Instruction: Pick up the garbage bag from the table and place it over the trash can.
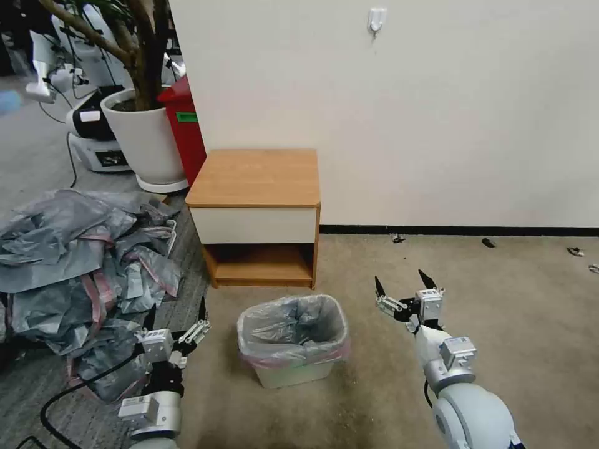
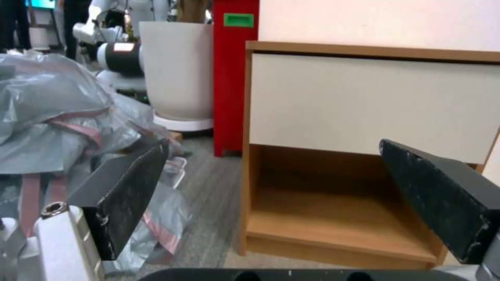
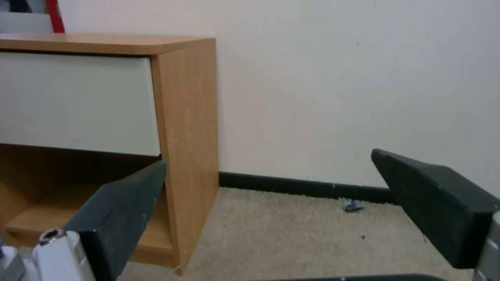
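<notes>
The desk (image 1: 256, 178) stands against the far wall with its wooden top bare, and just near of it on the carpet sits the trash can (image 1: 292, 372). The garbage bag (image 1: 293, 324) already lines it: grey film sags into the can and the pink band wraps the outside below the rim. By that, the placing step looks finished, and what is left is probably only to check the fit and keep both arms clear.

To the left, the heap of spare bags (image 1: 81, 274) sprawls over the floor close to the desk's left side, crowding that flank. The right side is open carpet out to the wall's dark skirting.

The left end effector (image 1: 201, 323) hangs low, just left of the can, released and empty, its fingers spread. The right end effector (image 1: 404, 288) hovers right of the can, likewise released and holding nothing.
</notes>
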Controlling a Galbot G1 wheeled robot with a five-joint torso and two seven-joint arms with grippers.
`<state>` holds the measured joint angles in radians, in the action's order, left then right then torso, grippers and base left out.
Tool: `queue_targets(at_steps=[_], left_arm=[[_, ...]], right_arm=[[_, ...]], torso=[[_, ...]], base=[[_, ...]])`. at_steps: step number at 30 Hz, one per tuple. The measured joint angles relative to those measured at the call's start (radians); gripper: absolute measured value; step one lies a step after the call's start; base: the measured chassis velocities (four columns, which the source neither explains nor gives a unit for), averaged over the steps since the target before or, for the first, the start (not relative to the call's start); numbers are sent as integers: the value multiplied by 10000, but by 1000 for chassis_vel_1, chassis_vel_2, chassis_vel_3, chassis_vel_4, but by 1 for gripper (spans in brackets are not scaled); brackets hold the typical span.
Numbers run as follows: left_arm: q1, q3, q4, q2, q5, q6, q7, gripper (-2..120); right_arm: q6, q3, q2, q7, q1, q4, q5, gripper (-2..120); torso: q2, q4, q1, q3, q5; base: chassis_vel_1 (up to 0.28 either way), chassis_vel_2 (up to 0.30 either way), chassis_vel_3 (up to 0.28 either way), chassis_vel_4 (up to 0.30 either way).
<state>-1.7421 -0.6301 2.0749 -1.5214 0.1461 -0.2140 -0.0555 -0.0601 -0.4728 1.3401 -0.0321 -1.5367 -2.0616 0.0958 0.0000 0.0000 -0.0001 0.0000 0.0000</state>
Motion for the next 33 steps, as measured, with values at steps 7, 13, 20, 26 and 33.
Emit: queue_targets(at_steps=[7,13,20,26,33], left_arm=[[4,5,0,7,17,23,-10,100],[8,10,2,12,33,37,-16,100],[11,12,6,16,43,46,-20,100],[13,13,9,17,47,51,-23,100],[13,13,13,18,51,56,-24,100]], right_arm=[[-3,2,-5,1,4,-9,7,100],[-3,3,-9,2,6,-19,13,100],[-3,2,-12,2,7,-28,19,100],[-3,2,-15,1,7,-31,22,100],[-3,3,-15,1,8,-34,22,100]], torso=[[0,0,0,0,0],[0,0,0,0,0],[0,0,0,0,0],[0,0,0,0,0],[0,1,0,0,0]], base=[[0,0,0,0],[0,0,0,0],[0,0,0,0],[0,0,0,0],[0,0,0,0]])
